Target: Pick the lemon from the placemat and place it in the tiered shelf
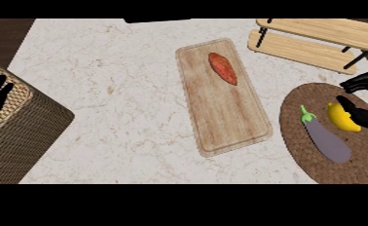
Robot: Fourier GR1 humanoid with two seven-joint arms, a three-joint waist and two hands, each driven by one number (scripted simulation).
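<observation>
From the head view, the lemon [343,117] lies on the round woven placemat [302,137] at the right of the marble worktop [115,88], beside an eggplant [325,137]. The right robot hand [354,93] curls its black fingers around the lemon's upper end. The tiered shelf [309,42] stands behind. A sweet potato [223,67] rests on a cutting board [223,113]; a wicker basket [22,127] sits left.

right hand [354,84] enters at right edge, black fingers curled downward, only partly in frame; left hand's dark fingertips just visible at far left edge
</observation>
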